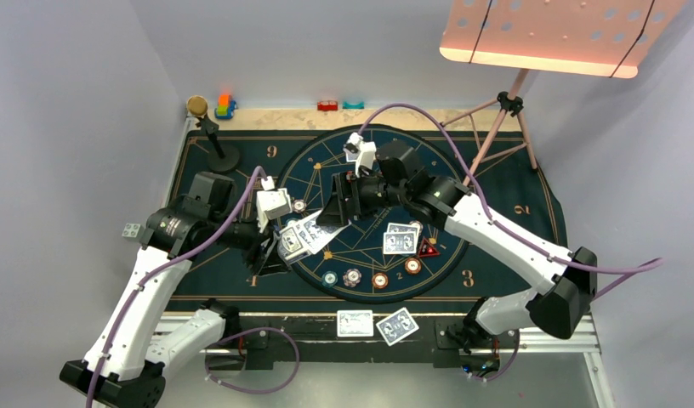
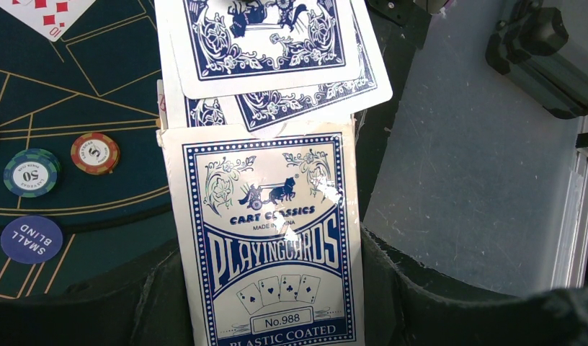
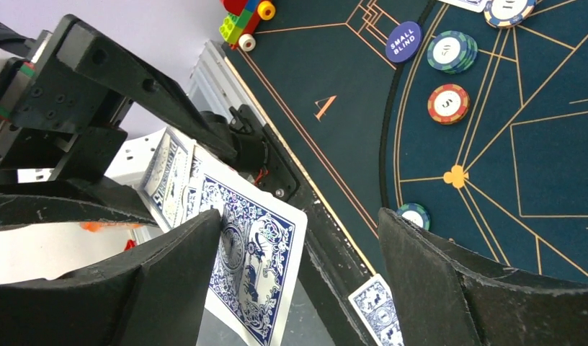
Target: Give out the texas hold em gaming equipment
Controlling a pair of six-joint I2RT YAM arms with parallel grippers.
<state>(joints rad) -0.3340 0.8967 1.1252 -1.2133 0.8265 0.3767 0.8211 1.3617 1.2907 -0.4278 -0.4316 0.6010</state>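
My left gripper (image 1: 271,249) is shut on a blue-and-white playing card box (image 2: 266,238), held between its fingers (image 2: 158,303). Several blue-backed cards (image 2: 266,43) fan out of the box's open end. My right gripper (image 3: 298,216) is open; its jaws stand wide apart around the edge of the outermost card (image 3: 259,259), which lies against the left finger (image 3: 168,274). From above, the right gripper (image 1: 337,206) sits just beyond the fanned cards (image 1: 298,238). Two face-down cards (image 1: 401,240) and a red triangular marker (image 1: 427,248) lie on the mat.
Chips (image 1: 353,276) line the round mat's near arc; a teal chip (image 2: 32,172), an orange chip (image 2: 94,153) and a blue small-blind chip (image 2: 32,239) show nearby. Two cards (image 1: 373,325) lie at the near edge. Toy blocks (image 1: 225,106) and a black stand (image 1: 209,132) sit far left.
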